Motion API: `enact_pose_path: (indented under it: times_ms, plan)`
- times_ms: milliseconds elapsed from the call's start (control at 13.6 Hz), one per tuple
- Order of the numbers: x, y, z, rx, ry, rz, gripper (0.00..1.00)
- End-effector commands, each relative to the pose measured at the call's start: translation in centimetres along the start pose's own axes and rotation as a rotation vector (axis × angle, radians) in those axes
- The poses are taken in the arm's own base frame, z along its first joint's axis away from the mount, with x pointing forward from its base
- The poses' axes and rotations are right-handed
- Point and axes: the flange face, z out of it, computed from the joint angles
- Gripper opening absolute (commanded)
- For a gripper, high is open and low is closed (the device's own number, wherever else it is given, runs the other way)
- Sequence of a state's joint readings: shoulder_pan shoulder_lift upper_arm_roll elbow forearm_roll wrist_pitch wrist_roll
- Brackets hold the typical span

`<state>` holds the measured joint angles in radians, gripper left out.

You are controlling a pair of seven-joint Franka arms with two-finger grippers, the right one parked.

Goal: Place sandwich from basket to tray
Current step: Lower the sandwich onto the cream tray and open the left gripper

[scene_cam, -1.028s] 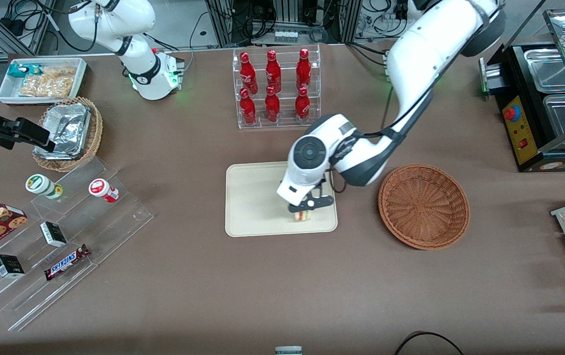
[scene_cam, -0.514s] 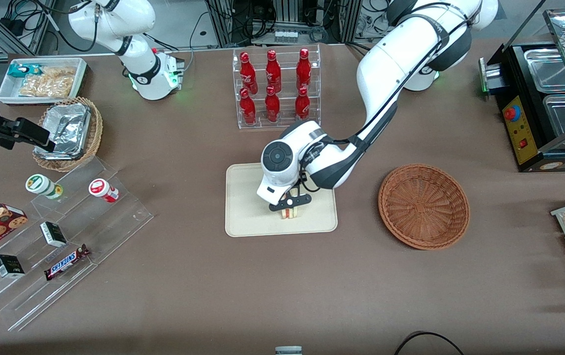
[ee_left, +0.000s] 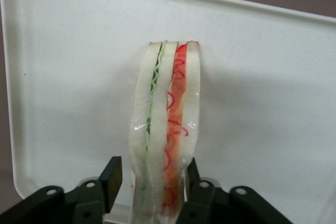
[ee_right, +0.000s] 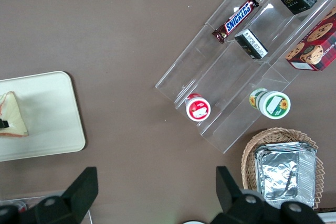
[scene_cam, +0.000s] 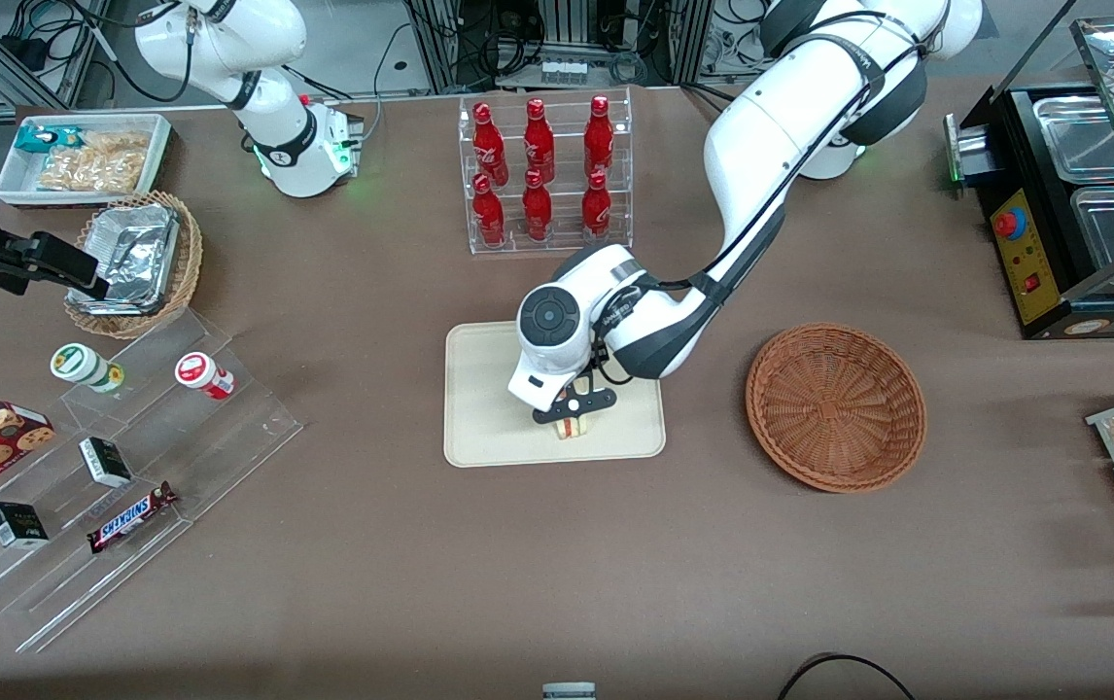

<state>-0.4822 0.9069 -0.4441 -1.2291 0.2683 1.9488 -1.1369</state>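
Jaws (ee_left: pixel 149 174) apparently release sandwich (ee_left: pixel 165 129) on tray (ee_left: pixel 68 77).

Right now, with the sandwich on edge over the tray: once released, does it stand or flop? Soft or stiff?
Probably stands: the sandwich stands on a narrow edge on the tray, between the opened gripper fingers. Likely soft and squashable, since it is layered bread and filling. The glossy wrap suggests it could be slippery.
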Motion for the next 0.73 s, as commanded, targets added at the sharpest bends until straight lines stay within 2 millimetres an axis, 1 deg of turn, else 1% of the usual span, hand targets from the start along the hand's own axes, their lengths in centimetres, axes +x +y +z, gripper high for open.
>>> enact_pose_path:
  times_ms: [0, 73, 147, 220, 294, 367, 440, 514, 587, 661]
  plan:
    - [-0.3, -0.2, -3.9, 0.000, 0.030, -0.017, 1.00]
    - [-0.4, -0.5, -5.4, 0.005, 0.038, -0.015, 1.00]
    - [-0.2, -1.2, -7.5, 0.006, 0.052, -0.017, 1.00]
    - [0.4, -2.2, -9.5, 0.008, 0.064, -0.028, 1.00]
    - [0.4, -2.9, -11.4, 0.013, 0.076, -0.036, 1.00]
    - [1.2, -4.2, -13.3, 0.010, 0.088, -0.047, 1.00]
    - [2.2, -5.7, -14.7, 0.014, 0.094, -0.031, 1.00]
    - [2.6, -7.0, -15.9, 0.035, 0.092, 0.018, 1.00]
    - [2.9, -7.9, -17.1, 0.044, 0.094, 0.044, 1.00]
    - [4.1, -9.7, -18.1, 0.051, 0.094, 0.013, 1.00]
